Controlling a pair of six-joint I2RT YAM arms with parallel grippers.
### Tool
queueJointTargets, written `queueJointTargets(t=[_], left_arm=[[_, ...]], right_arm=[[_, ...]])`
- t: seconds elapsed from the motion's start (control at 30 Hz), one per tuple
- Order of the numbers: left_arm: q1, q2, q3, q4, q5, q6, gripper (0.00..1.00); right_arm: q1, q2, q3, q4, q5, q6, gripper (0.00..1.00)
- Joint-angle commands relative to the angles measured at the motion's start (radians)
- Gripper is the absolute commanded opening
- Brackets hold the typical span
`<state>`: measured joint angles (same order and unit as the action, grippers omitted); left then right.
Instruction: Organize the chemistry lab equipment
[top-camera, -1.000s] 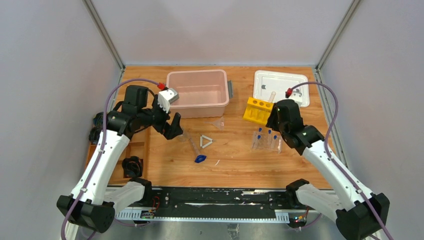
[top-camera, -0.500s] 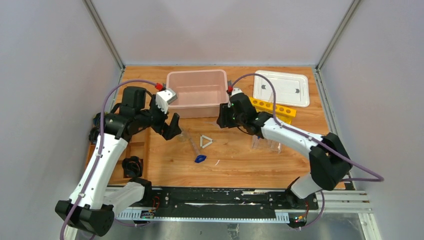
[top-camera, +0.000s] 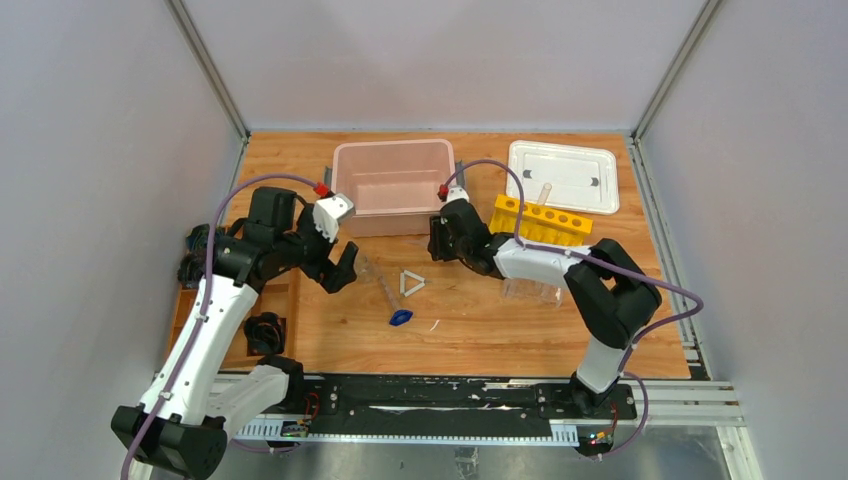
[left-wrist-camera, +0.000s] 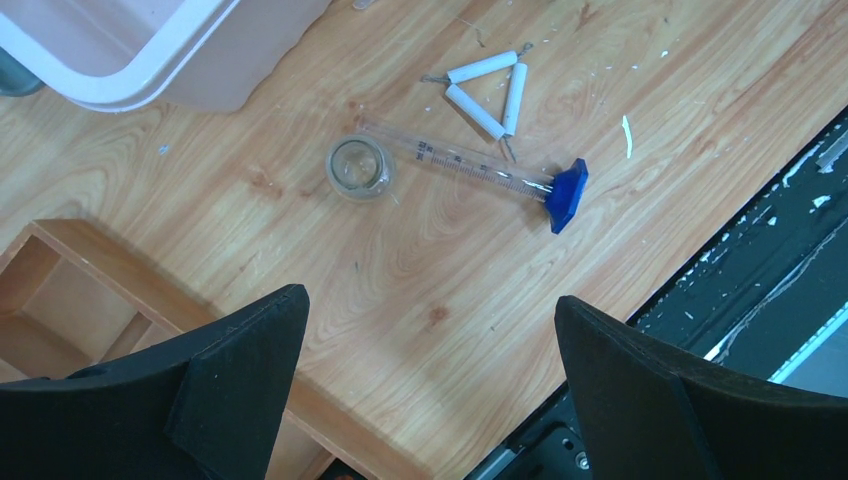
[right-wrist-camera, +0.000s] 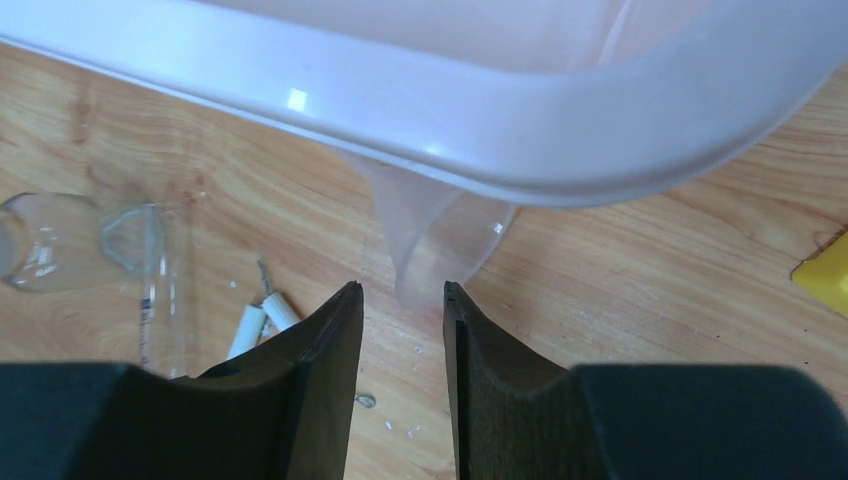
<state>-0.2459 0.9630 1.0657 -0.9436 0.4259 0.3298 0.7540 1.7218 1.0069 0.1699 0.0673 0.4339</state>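
Observation:
My right gripper (top-camera: 437, 243) (right-wrist-camera: 400, 288) is open with a narrow gap at the pink bin's front right corner. The clear funnel (right-wrist-camera: 440, 235) lies under the bin's rim, its wide mouth just at my fingertips and below them. My left gripper (top-camera: 340, 265) (left-wrist-camera: 428, 295) is wide open and empty above bare wood. Ahead of it lie a small clear beaker (left-wrist-camera: 358, 165), a graduated tube with a blue clip-like base (left-wrist-camera: 565, 195) (top-camera: 401, 318) and the white triangle (left-wrist-camera: 487, 85) (top-camera: 411, 283). The yellow rack (top-camera: 540, 222) and clear rack (top-camera: 530, 290) stand to the right. The blue-capped tubes are hidden.
The pink bin (top-camera: 395, 185) (right-wrist-camera: 480, 120) stands at the back centre, the white lid (top-camera: 562, 175) at the back right. A wooden compartment tray (top-camera: 275, 300) (left-wrist-camera: 60, 300) sits at the left edge, with black items (top-camera: 265, 332) beside it.
My right arm has swung left from the racks to the bin's front corner, over the funnel. The left gripper has shifted slightly toward the near side, still open.

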Motion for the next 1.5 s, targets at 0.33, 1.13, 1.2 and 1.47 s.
queueJointTargets(t=[0.33, 1.13, 1.2, 1.47], left_arm=[[-0.006, -0.021, 0.028, -0.007, -0.015, 0.027, 1.0], [-0.006, -0.016, 0.058, -0.02, -0.018, 0.028, 1.0], [-0.006, -0.009, 0.048, -0.02, -0.024, 0.039, 1.0], [-0.006, 0.016, 0.049, -0.018, -0.024, 0.041, 1.0]], right_arm=[[0.053, 0.079, 0.025, 0.075, 0.126, -0.02, 0.33], [0.074, -0.238, 0.006, -0.207, -0.115, -0.028, 0.0], [0.074, -0.299, 0.004, -0.274, -0.168, -0.021, 0.0], [0.052, -0.394, 0.19, -0.455, -0.127, -0.053, 0.0]])
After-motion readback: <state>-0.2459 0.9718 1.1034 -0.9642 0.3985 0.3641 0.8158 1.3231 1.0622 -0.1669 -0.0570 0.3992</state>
